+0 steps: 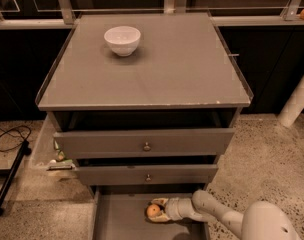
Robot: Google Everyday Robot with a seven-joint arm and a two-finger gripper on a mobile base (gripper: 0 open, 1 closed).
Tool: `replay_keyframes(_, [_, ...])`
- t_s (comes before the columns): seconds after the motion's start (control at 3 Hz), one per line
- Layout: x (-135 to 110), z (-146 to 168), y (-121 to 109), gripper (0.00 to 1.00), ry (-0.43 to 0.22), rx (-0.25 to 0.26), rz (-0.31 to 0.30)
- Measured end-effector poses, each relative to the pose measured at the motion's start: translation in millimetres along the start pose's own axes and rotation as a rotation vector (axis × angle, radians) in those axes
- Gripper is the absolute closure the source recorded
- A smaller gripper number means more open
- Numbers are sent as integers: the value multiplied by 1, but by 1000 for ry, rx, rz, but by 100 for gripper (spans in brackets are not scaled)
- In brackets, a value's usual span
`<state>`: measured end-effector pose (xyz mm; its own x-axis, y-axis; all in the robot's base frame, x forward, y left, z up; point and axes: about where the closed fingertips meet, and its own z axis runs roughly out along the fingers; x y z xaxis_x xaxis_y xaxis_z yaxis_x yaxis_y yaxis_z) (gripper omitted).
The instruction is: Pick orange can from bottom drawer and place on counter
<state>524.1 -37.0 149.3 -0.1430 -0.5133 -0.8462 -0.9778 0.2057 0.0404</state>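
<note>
Your orange can (pixel 153 210) is a small round ball with a matte orange skin. It sits about midway across the bottom drawer (pixel 119 219), near the back of its visible floor. That drawer is pulled out, a shallow grey box with a plain, flat, dull floor.

Your gripper (pixel 155 211) is inside the drawer, and its two pale fingers (pixel 159 202) sit above and below the ball in this view, pressed against its skin, so they grip the orange can. Behind the gripper, a smooth white rounded forearm (pixel 212 214) reaches in from the lower right and widens into a bulky white shell at the frame's corner.

Above the bottom drawer, two grey drawer fronts are stacked, each with one small round metallic knob (pixel 147 146) at its centre. Both stand slightly ajar.

The counter (pixel 162 74) is a large, flat, grey square with a thin raised rim, and its front edge is pale and chipped. A glossy white bowl (pixel 122 39) with a rounded body stands on it at the far left, well apart from the can.

The floor (pixel 272 159) is speckled terrazzo. A black cable (pixel 9 136) loops on it at the left.
</note>
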Motion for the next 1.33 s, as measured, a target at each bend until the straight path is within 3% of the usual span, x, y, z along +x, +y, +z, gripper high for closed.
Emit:
replay_keyframes(0.67, [-5,-9,7,100,-12,-3,1])
replay_keyframes(1.33, [-51,-94,36,100,-78,74,-58])
